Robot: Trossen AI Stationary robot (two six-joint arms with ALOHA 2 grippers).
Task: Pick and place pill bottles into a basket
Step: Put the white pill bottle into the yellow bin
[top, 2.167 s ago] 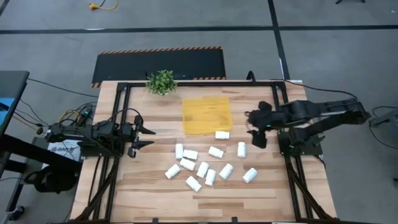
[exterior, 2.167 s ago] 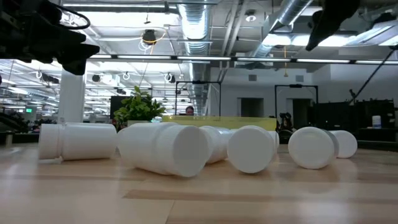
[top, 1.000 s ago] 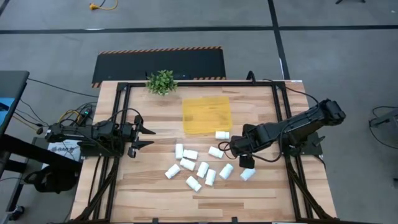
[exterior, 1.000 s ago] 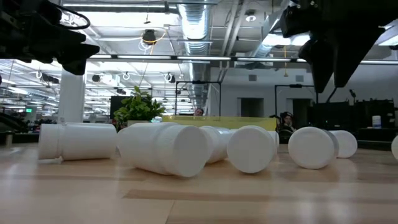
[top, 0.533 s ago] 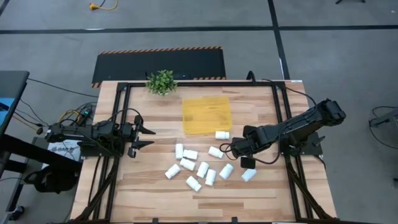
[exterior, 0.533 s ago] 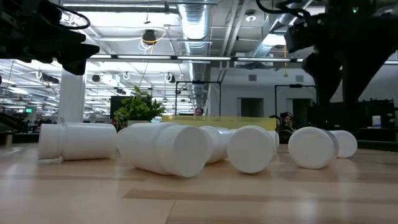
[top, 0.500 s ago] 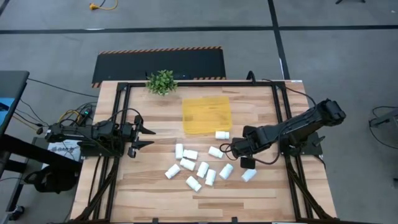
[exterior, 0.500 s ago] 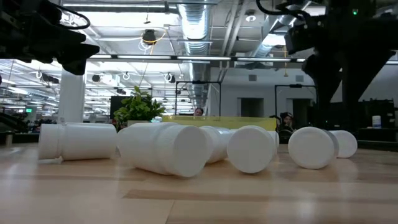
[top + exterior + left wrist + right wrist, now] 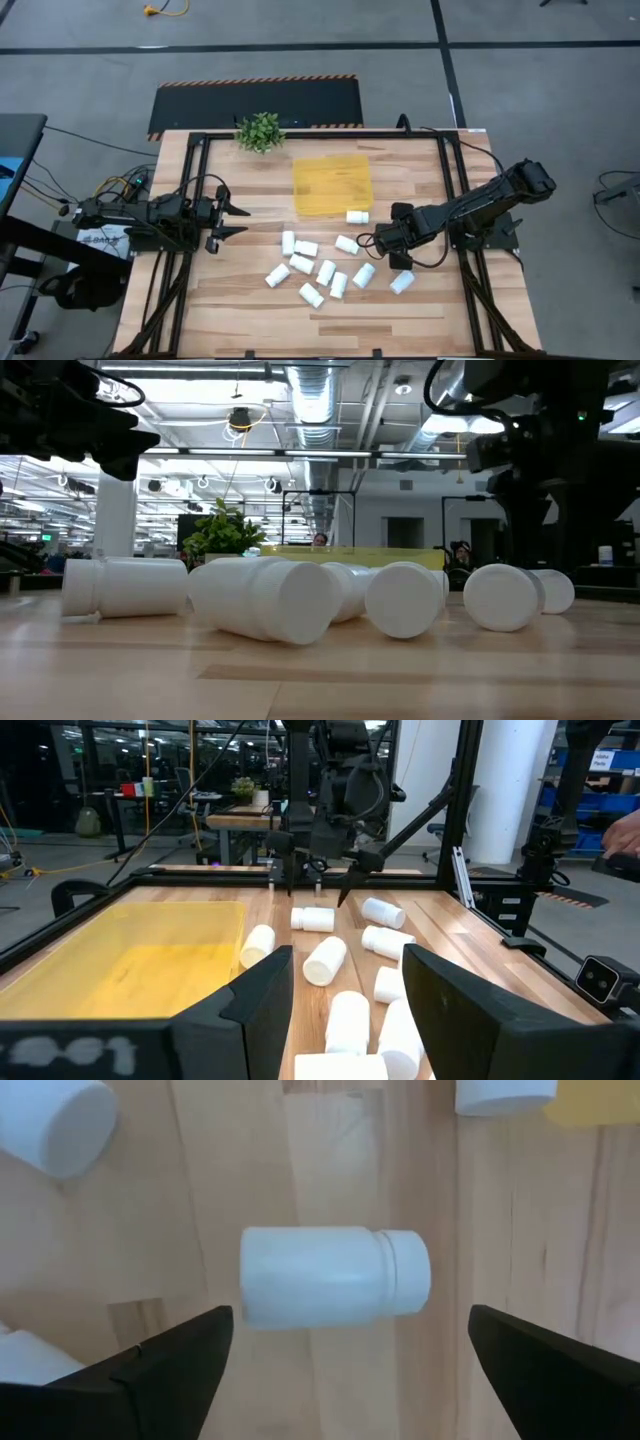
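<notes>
**Right gripper poised over a lying bottle, left arm parked**

The worktop [image 9: 240, 310] is pale wood planking framed by black rails, standing on a grey floor with a hazard-striped dark mat [image 9: 255, 103] beyond its far edge. A small green potted plant [image 9: 261, 131] sits at the far edge. The low view looks across the wood into a large hall with exposed ducts, ceiling lights and a white column. No writing or label can be read on anything.

The yellow basket [image 9: 332, 186] lies in the far middle of the worktop, and no bottle is seen inside it. The pill bottles [image 9: 326, 272] lie scattered on their sides nearer than the basket, one [image 9: 357, 216] just beside its near right corner.

The right gripper [image 9: 378, 241] is low over the wood at the right of the scatter, its jaws spread wide and holding nothing. In the right wrist view a single bottle [image 9: 334, 1277] lies on its side between the two dark fingers [image 9: 165, 1363], clear of both.

The left gripper [image 9: 240, 220] hangs at the left side of the worktop, well apart from the bottles, jaws part open and empty.
</notes>
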